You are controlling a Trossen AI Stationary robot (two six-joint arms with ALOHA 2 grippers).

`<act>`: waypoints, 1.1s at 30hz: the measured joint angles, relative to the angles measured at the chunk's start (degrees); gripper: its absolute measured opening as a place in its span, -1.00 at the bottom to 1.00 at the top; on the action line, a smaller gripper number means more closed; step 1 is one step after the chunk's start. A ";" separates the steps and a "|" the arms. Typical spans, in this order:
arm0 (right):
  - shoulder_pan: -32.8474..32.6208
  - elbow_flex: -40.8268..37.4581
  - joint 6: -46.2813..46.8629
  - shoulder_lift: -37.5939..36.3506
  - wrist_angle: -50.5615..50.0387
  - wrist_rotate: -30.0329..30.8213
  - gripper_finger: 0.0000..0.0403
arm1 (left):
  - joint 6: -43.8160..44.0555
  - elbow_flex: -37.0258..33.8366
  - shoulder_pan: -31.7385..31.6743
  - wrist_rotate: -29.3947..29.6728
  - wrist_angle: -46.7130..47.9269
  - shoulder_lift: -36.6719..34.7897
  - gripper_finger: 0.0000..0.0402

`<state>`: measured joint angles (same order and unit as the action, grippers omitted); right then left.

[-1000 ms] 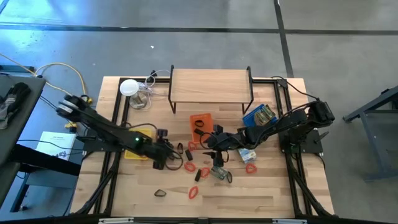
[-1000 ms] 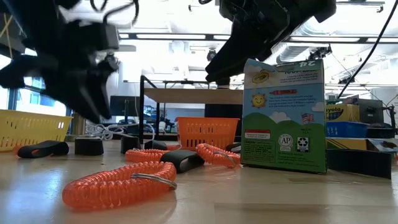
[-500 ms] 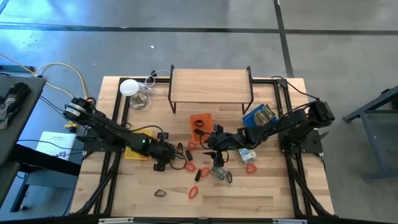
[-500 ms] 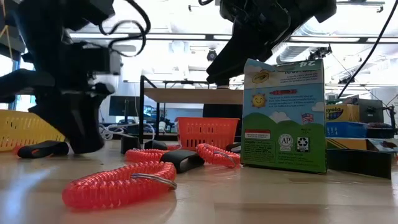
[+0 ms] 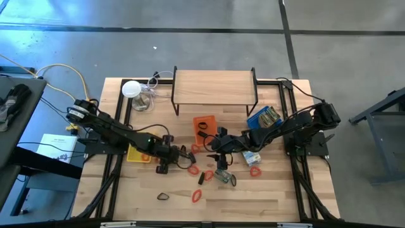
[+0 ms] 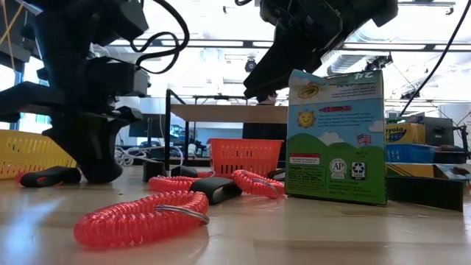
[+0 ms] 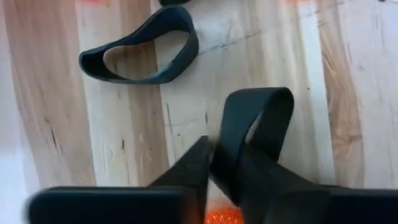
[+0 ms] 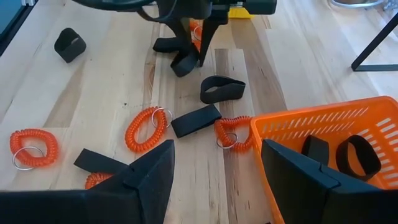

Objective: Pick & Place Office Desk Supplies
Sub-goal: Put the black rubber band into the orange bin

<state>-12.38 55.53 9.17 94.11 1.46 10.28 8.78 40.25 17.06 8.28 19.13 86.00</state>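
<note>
My left gripper [image 5: 183, 154] is low over the table's middle, shut on a black band loop [image 7: 252, 124]. A second black band [image 7: 140, 46] lies flat just beyond it. My right gripper [image 8: 217, 149] hovers open beside the orange tray [image 5: 204, 125], touching nothing. Below it lie red-orange coils [image 8: 146, 127], a flat black piece [image 8: 196, 120] and a black loop [image 8: 222, 89]. More black bands [image 8: 348, 155] sit inside the orange tray. A crayon box [image 6: 337, 136] stands upright on the table. My left gripper pinches the black band loop between its two fingers at one end of the loop [image 7: 225, 163]. The fingers [image 8: 205, 34] come from above, pointing down. The loop's free end [image 8: 183, 62] hangs below them, down at the table top.
A yellow tray [image 5: 140, 151] lies under my left arm and a blue tray [image 5: 264, 117] holds crayon boxes at the right. A wooden riser shelf [image 5: 215, 88] and a white lamp [image 5: 131, 88] stand at the far side. Loose coils [image 5: 196, 196] and a black loop [image 5: 163, 196] lie near the front.
My left gripper has come down to the table beside the black bands. My right arm has kept still.
</note>
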 joint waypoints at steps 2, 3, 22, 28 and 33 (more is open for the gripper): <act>0.00 0.00 0.00 0.00 0.03 0.00 0.14 | -0.06 -0.02 -0.04 1.18 -0.24 0.04 -0.94; 0.00 0.00 0.00 0.00 0.03 0.00 0.14 | -0.53 -0.02 -0.09 2.06 -0.12 -0.03 -0.96; -0.38 0.00 -5.30 0.00 4.56 -0.14 0.12 | 5.51 3.04 3.79 17.48 -25.54 -10.10 -0.99; -1.55 0.00 -9.23 0.00 10.03 0.24 0.00 | 14.81 3.04 -0.88 6.03 -26.02 -10.08 -0.99; -1.56 0.00 -10.54 0.00 14.33 0.25 -0.08 | 19.07 3.04 -3.46 1.78 -26.05 -10.05 -1.00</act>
<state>-13.94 55.53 -1.37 94.11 15.79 10.53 27.85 43.29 13.60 10.06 -6.91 75.94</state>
